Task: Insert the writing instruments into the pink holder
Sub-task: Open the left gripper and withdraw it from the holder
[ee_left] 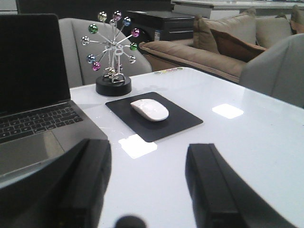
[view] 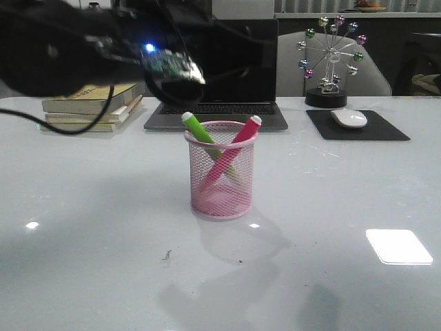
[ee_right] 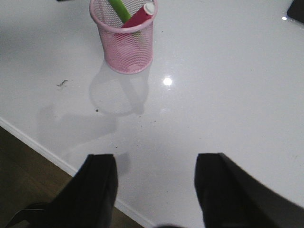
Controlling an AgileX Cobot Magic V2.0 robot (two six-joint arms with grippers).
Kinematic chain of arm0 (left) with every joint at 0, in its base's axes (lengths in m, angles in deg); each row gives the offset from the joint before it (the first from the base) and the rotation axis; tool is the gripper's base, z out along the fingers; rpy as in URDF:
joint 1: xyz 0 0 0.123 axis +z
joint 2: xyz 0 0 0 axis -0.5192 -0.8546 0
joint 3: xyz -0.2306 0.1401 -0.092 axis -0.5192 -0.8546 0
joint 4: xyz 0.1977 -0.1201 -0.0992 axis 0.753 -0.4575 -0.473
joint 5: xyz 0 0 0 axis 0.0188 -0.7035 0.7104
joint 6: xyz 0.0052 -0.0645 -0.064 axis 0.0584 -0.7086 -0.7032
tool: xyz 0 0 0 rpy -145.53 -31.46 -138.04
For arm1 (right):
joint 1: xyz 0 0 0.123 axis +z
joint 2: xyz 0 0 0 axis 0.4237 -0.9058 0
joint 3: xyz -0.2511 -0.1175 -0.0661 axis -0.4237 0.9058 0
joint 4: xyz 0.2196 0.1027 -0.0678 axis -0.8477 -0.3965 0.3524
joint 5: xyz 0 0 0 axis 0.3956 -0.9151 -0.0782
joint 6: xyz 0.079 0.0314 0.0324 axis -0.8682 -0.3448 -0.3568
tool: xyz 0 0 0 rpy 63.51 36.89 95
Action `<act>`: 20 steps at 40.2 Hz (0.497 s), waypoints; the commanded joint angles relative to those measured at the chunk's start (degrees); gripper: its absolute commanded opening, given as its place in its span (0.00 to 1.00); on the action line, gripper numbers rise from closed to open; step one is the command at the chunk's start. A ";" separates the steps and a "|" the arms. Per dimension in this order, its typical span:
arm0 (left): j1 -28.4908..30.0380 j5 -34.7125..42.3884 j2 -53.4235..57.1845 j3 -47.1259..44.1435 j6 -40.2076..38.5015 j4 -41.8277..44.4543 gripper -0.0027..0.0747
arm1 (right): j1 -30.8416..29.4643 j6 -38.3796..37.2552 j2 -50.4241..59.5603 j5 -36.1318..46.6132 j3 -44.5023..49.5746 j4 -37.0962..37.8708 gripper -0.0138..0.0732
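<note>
The pink holder (view: 220, 181) stands upright mid-table. Both writing instruments lean crossed inside it: the lime green marker (view: 200, 132) tilts left and the hot pink marker (view: 239, 143) tilts right, their white tips above the rim. My left arm hangs blurred and dark at the upper left of the front view, above and behind the cup. Its gripper (ee_left: 148, 145) is open over bare table near the laptop, holding nothing. My right gripper (ee_right: 156, 156) is open and empty above the table's near edge, well short of the holder (ee_right: 126, 47) with its green marker (ee_right: 118, 8) and pink marker (ee_right: 139, 15).
At the back are a dark laptop (view: 215, 69), a stack of books (view: 93, 105), a white mouse (view: 349, 118) on a black pad (view: 386, 129) and a ball-wheel ornament (view: 331, 62). The table's front edge (ee_right: 42, 149) runs just under the right fingers.
</note>
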 commanded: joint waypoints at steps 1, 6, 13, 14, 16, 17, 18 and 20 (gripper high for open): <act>-0.51 -6.14 9.69 1.77 -0.66 2.25 0.58 | -0.02 0.30 0.51 3.63 -1.60 0.55 0.71; -0.51 -30.85 23.04 1.77 -0.66 2.72 0.58 | -0.02 0.30 0.51 3.63 -1.60 0.55 0.71; -0.51 -58.83 38.78 0.86 -0.66 2.72 0.58 | -0.02 0.30 0.51 3.63 -1.60 0.55 0.71; -0.51 -60.22 41.12 -0.39 -0.66 2.72 0.58 | -0.02 0.30 0.51 3.63 -1.60 0.55 0.71; -0.51 -61.73 45.72 -3.75 -0.66 2.60 0.58 | -0.02 0.30 0.51 3.63 -1.60 0.55 0.71; -0.51 -62.02 48.33 -5.78 -0.66 2.60 0.58 | -0.02 0.30 0.51 3.63 -1.60 0.55 0.71; -0.51 -62.18 50.44 -7.88 -0.66 2.60 0.58 | -0.02 0.30 0.51 3.63 -1.60 0.55 0.71; -0.51 -62.18 55.66 -11.90 -0.66 2.60 0.58 | -0.02 0.30 0.51 3.63 -1.60 0.55 0.71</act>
